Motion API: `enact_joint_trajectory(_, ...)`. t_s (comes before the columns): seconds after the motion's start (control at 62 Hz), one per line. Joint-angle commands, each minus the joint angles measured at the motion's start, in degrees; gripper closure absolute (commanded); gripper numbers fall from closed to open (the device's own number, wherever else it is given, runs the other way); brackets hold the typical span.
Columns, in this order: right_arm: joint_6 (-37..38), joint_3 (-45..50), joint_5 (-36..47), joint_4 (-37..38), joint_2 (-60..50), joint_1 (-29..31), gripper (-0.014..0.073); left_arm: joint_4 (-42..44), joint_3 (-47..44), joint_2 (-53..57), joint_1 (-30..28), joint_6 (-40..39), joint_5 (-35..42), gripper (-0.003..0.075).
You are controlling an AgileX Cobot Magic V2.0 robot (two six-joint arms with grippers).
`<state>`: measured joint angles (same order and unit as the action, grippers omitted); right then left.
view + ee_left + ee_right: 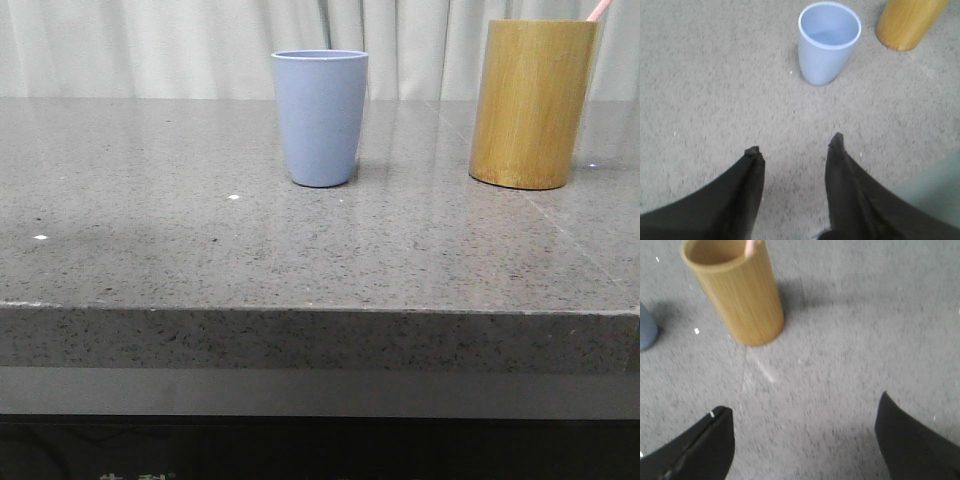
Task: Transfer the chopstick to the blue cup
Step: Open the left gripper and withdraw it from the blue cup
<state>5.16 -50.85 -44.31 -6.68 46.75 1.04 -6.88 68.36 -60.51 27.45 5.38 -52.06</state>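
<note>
Chopstick [598, 10], pale pink, standing tilted inside bamboo holder [532, 103], tip poking above the rim at the far right of the front view; seen again at the holder's mouth [751, 246] from the right wrist. Holder tall, tan, upright on grey speckled stone table [200, 250]. Blue cup [320, 118] upright to the holder's left, apart from it, shorter, nothing seen inside from the left wrist view [829, 42]. Edge of the same cup caught beside the holder in the right wrist view [647, 330].

Left gripper [795, 145] above bare tabletop, short of the blue cup, black fingers [752, 167] parted with a clear gap, nothing between them. Right gripper [802, 407] likewise over bare table, near the holder's base, fingers [900, 432] spread wide, nothing held. Neither touching cup, holder or chopstick.

Pale curtain [150, 45] behind the table. Small white specks [233, 197] scattered on the stone surface, one near the front left.
</note>
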Motion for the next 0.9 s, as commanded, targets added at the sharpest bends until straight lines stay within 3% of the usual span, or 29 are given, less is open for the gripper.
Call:
enact_joint_trajectory(0.0,0.0,-6.7,1.7,-0.6,3.8,0.2,0.0001,-0.6,-4.0,4.7,-0.2,-0.4,6.6,0.0417)
enact_joint_trajectory(0.226,-0.4,-22.1,-5.1,-2.4,15.9,1.1,0.0001,-0.5,-8.3,7.9,-0.2,-0.4,7.5,0.0417)
enact_joint_trajectory(0.452,-5.5,-33.7,-8.7,-11.1,26.8,3.9,0.0001,-0.5,-8.3,7.9,-0.2,-0.4,7.5,0.0417)
enact_joint_trajectory(0.887,-9.0,-37.1,-2.2,-17.0,37.1,4.0,0.0001,-0.5,-8.3,7.9,-0.2,-0.4,7.5,0.0417)
